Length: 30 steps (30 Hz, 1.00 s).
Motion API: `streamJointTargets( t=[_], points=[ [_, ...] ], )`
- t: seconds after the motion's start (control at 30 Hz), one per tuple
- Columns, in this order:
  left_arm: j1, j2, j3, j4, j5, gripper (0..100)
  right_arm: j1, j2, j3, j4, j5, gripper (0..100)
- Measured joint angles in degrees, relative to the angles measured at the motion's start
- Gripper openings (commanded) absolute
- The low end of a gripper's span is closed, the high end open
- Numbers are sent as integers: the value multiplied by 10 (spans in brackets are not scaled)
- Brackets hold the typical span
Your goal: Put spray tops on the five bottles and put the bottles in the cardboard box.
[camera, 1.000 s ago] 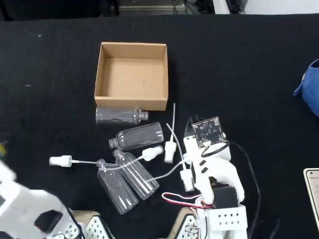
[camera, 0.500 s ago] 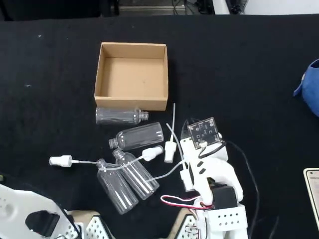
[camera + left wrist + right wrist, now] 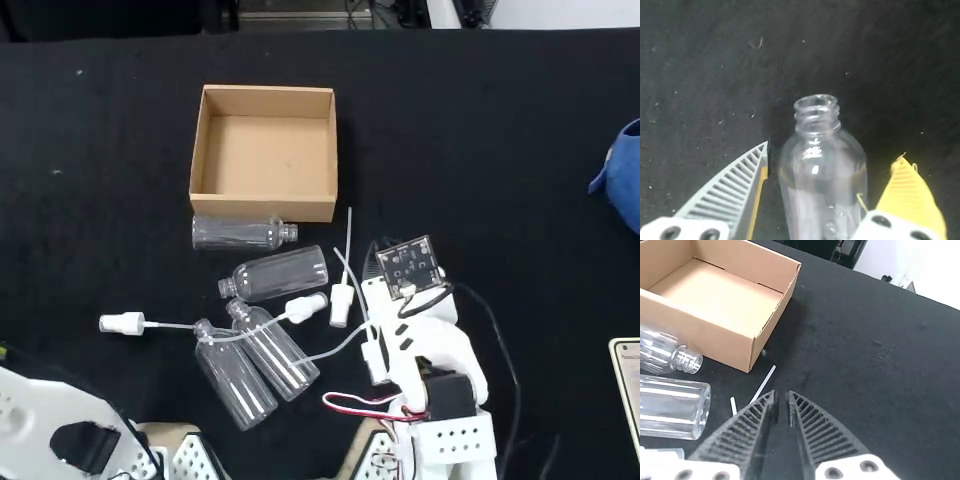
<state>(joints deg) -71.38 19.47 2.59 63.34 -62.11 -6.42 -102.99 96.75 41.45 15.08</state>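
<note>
A clear open-necked bottle (image 3: 822, 165) lies on its side between the grey and yellow fingers of my left gripper (image 3: 832, 152), which is open around it above the black table. The left arm (image 3: 50, 430) sits at the near left corner. Several more clear bottles (image 3: 243, 233) (image 3: 275, 274) (image 3: 270, 348) lie on their sides in front of the empty cardboard box (image 3: 265, 150). White spray tops (image 3: 122, 323) (image 3: 305, 306) (image 3: 342, 305) with thin tubes lie among them. My right gripper (image 3: 781, 395) is shut on nothing, low over the table beside the box (image 3: 715, 295) and two bottles (image 3: 665, 355) (image 3: 670, 407).
The right arm (image 3: 425, 345) stands at the near edge, right of the bottles, with a red wire by its base. A blue object (image 3: 620, 185) lies at the far right edge, and a light card (image 3: 628, 385) at the near right.
The left arm has dropped lower toward the near left corner. The right arm's wrist has shifted slightly left. The bottles and spray tops on the table have not moved.
</note>
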Motion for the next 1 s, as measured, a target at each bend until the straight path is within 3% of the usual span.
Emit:
streamJointTargets(
  t=[0.07, 0.17, 0.23, 0.43, 0.57, 0.7, 1.0],
  points=[
    [2, 11, 0, 0, 0, 181, 0, 0, 0, 0, 0, 15],
    [4, 25, 0, 1, 0, 12, 0, 0, 0, 0, 0, 15],
    [9, 26, 1, 4, 0, 50, 0, 0, 0, 0, 0, 15],
    [9, 13, 2, 7, 0, 30, 0, 0, 0, 0, 0, 15],
    [15, -40, 1, 62, 18, 30, 0, 0, 0, 0, 0, 15],
    [65, -116, 4, 115, 98, 30, 0, 0, -36, 56, 1, 15],
    [213, -295, 88, 122, 344, 30, 0, 0, -127, 103, 1, 16]
  ],
)
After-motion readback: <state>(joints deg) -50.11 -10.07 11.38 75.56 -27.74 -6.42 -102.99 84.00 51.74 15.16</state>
